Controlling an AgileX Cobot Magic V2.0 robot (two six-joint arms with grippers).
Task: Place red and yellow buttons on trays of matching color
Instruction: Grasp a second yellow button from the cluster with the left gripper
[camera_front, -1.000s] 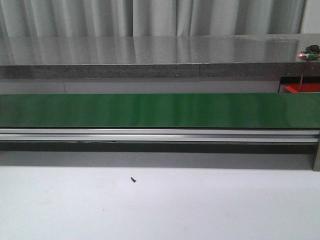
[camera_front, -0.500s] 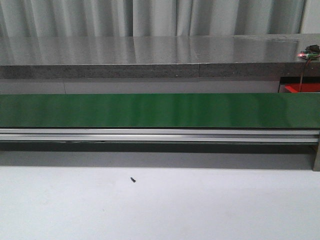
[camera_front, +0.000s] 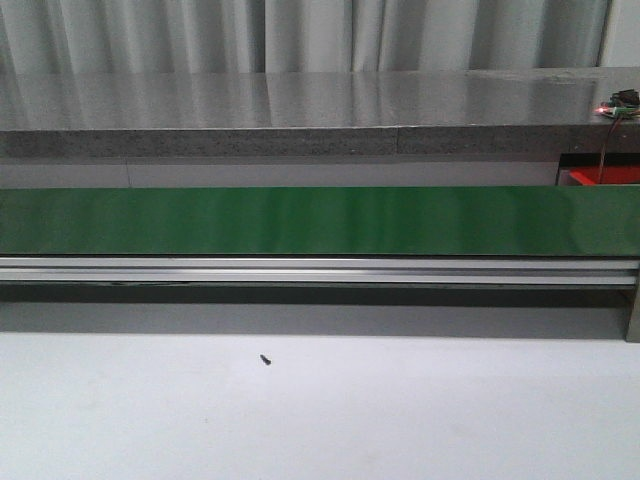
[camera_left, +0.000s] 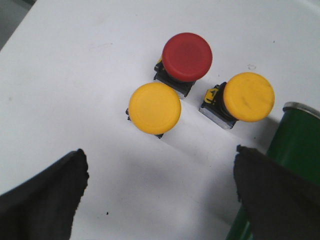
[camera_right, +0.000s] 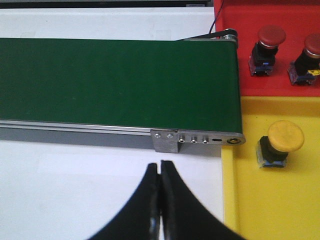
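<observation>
**Three buttons wait at the belt's left end; three already sit on trays at the right**

On the left, the left gripper (camera_left: 159, 192) hangs with its two dark fingers (camera_left: 42, 200) spread wide and nothing between them, above the white surface (camera_left: 60, 75). Three mushroom-head push buttons stand close together below it. One yellow-capped button on a dark base (camera_left: 154, 108) is nearest the gripper. A red-capped button (camera_left: 187, 56) stands just beyond it, their bases almost touching. A second yellow-capped button with a grey base (camera_left: 248, 96) stands to the side, close to the rounded end of the long green conveyor belt (camera_left: 292, 160).

The front view shows that green belt (camera_front: 320, 220) running across the whole picture on its aluminium rail (camera_front: 320, 270), with a small black speck (camera_front: 266, 359) on the white surface before it. Neither arm appears there.

On the right, the right gripper (camera_right: 160, 200) has its black fingers pressed together, tips touching, holding nothing, over the white surface near the belt's end bracket (camera_right: 197, 140). Past that end lie the flat red tray (camera_right: 280, 85) and the flat yellow tray (camera_right: 250, 200), edge to edge. Two red-capped buttons (camera_right: 267, 42) (camera_right: 309, 55) stand on the red tray, the second cut by the picture's edge. One yellow-capped button (camera_right: 280, 142) stands on the yellow tray.
</observation>
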